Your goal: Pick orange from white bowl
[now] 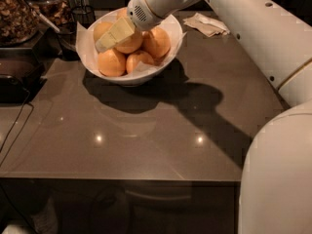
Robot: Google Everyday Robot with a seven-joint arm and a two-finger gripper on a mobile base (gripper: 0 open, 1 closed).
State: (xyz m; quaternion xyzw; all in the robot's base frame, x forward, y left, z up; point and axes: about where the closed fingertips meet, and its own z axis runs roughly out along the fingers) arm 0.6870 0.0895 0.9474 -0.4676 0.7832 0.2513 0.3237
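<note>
The white bowl (127, 76), lined with white paper, stands at the back of the dark table and holds several oranges. The orange (100, 29), paler than the rest, lies at the bowl's back left. Deeper-orange fruits lie beside it, among them a front left one (111, 62) and a right one (157, 42). My gripper (104, 42) reaches down from the right into the bowl. Its cream fingers (117, 32) lie slanted across the pile, tips at the pale orange's lower left edge. They hide part of the middle fruits.
A crumpled napkin (209, 24) lies right of the bowl. Jars of nuts (14, 13) and a dark tray (14, 77) stand at the left edge, with a cable (14, 130) hanging off. My white arm (253, 28) spans the right side.
</note>
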